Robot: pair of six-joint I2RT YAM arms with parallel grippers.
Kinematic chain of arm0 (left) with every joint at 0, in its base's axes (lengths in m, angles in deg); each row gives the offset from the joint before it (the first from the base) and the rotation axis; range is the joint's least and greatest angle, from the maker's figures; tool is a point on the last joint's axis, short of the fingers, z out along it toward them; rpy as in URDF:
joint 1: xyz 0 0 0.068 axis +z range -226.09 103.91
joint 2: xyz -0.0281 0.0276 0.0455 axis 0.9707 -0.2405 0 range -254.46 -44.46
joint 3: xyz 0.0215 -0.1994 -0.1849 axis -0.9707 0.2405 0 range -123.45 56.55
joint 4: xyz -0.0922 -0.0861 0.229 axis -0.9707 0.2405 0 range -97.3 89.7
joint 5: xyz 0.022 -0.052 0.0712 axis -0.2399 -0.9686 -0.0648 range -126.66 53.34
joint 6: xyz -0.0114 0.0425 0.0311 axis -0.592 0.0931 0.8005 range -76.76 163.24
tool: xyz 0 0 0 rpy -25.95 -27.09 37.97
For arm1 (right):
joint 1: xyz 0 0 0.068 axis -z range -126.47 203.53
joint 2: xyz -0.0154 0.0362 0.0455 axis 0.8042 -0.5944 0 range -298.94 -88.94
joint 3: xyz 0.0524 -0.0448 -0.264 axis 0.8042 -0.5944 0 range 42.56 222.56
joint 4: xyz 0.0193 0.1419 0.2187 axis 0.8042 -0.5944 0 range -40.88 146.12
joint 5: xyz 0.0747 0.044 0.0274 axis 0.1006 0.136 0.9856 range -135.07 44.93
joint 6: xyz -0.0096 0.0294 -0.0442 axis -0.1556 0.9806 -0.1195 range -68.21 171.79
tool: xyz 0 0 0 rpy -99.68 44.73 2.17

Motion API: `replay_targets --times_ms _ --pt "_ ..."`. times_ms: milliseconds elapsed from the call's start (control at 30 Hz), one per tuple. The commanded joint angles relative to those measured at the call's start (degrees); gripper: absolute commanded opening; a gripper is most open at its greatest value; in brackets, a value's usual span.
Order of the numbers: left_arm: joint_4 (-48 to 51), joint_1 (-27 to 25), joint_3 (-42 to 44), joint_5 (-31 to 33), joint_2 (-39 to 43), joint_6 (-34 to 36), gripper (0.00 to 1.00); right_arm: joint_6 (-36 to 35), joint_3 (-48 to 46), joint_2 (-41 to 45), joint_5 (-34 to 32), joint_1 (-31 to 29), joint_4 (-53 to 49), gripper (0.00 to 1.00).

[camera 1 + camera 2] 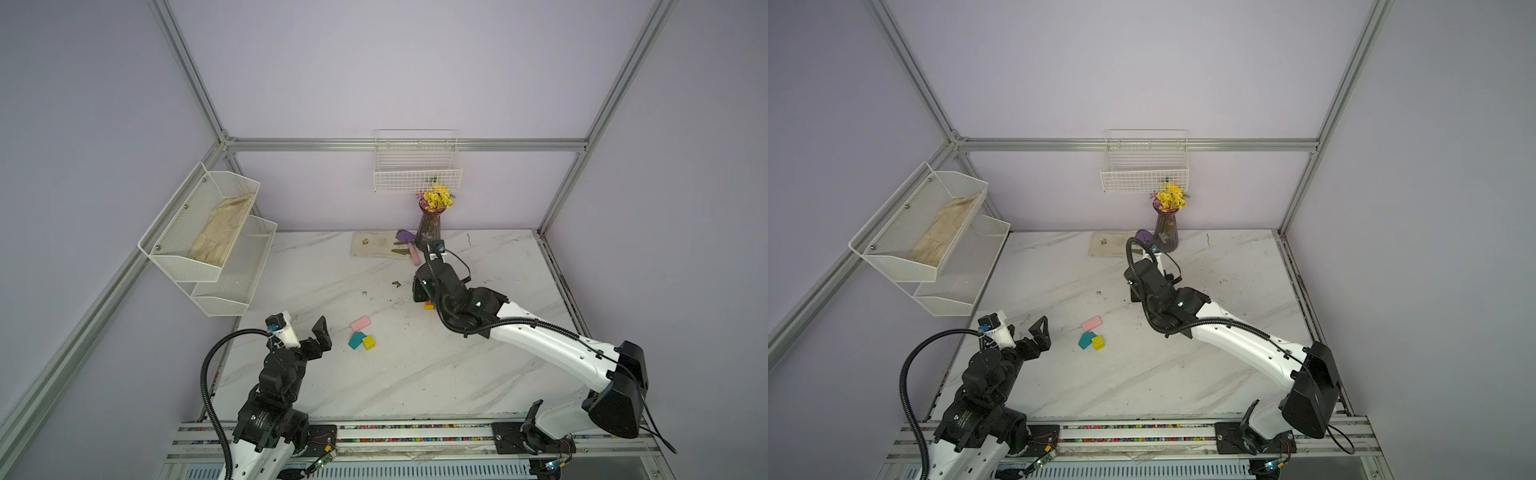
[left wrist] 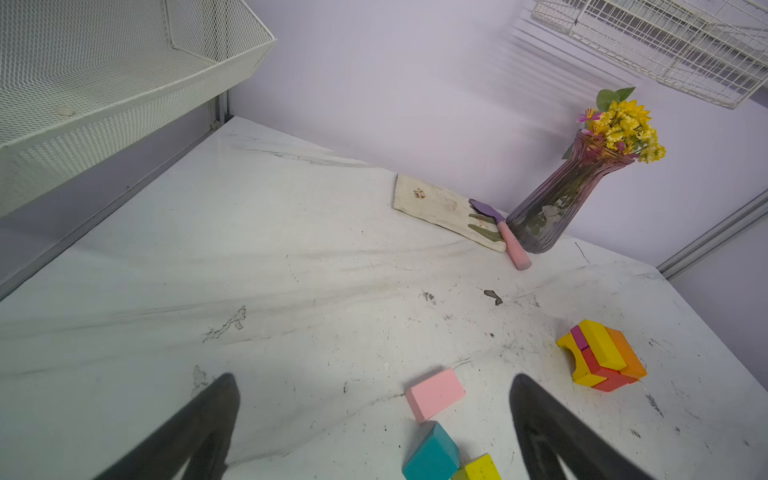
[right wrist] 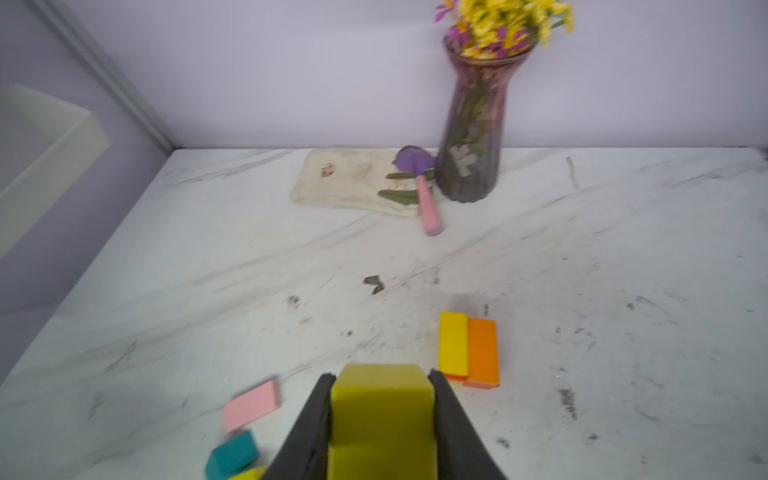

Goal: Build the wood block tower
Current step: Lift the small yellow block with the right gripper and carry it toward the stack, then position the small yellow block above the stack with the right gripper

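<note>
My right gripper (image 3: 381, 374) is shut on a yellow block (image 3: 382, 415), held well above the table beside the low tower (image 3: 469, 351). The tower shows yellow and orange bricks on top of red ones, with a magenta piece visible in the left wrist view (image 2: 602, 357). In a top view only a sliver of the tower (image 1: 429, 306) shows under the right gripper (image 1: 419, 291). A pink brick (image 1: 360, 323), a teal house-shaped piece (image 1: 356, 340) and a yellow cube (image 1: 368, 342) lie loose mid-table. My left gripper (image 2: 374, 382) stands open and empty just left of them.
A purple vase of yellow flowers (image 1: 430, 226) stands at the back, with a white cloth (image 1: 376, 244) and a pink-handled purple scoop (image 1: 409, 247) beside it. A white mesh shelf (image 1: 208, 237) hangs at the left. A wire basket (image 1: 417, 174) hangs on the back wall.
</note>
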Motion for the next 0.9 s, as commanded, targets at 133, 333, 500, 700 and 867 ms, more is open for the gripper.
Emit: replay_targets --times_ms 133,333,500,700,867 --pt "-1.34 0.27 1.60 -0.36 -0.94 0.27 1.00 -1.59 -2.54 0.35 4.14 7.79 0.84 0.00" --pt "-1.60 0.27 1.17 -0.57 -2.40 0.18 1.00 -3.65 0.25 -0.89 9.24 9.10 -0.55 0.00" --pt "-1.70 0.27 1.15 -0.45 -2.74 0.18 0.99 -1.73 -0.70 -4.02 6.31 10.71 0.01 0.00" --pt "-2.57 0.27 1.40 -0.57 -3.53 0.18 1.00 -0.15 -1.79 -4.85 4.58 11.94 0.16 0.00" --pt "-3.44 0.27 0.90 -0.36 -6.72 0.18 1.00 -0.89 -1.19 -6.72 5.82 13.74 -0.79 0.00"
